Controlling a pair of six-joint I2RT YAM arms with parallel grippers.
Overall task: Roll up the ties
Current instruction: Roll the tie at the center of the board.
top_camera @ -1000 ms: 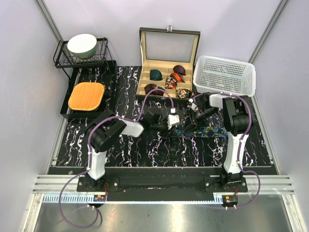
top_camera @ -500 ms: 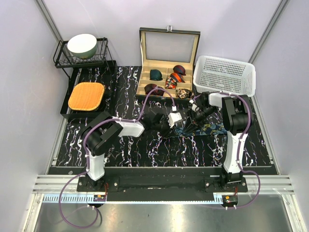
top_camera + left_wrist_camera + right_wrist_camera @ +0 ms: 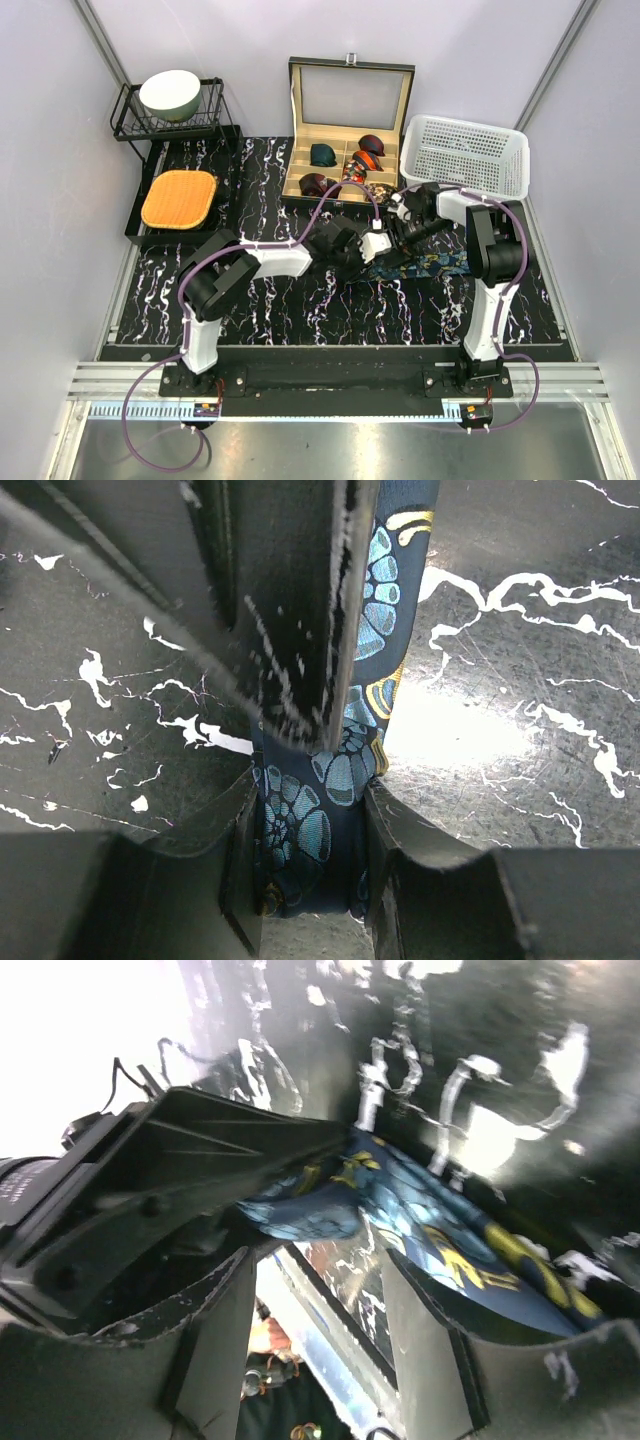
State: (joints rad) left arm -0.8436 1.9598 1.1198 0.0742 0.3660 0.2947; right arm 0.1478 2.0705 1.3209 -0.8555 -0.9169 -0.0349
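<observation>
The two arms reach in from the near edge and meet over the middle of the marbled table (image 3: 260,170), where the work is. The left gripper (image 3: 312,820) is partly closed on the navy tie (image 3: 340,770). The teal-and-gold strip fills the gap between its fingers, probably to pin the started end so it cannot slide or unwind. From there the rest of the tie lies flat on the table, running toward the right arm, so most of it looks unrolled. The right gripper (image 3: 315,1290) sits close against the left one with its jaws apart and nothing between them. The folded end of the tie lies just past its fingertips, which suggests it is placed to take a fresh hold for the next turn. Farther back, an open tie box (image 3: 350,95) holds the coiled ties (image 3: 322,154) in its compartments, likely where this one is headed. A white basket (image 3: 465,155) stands just to its right.
</observation>
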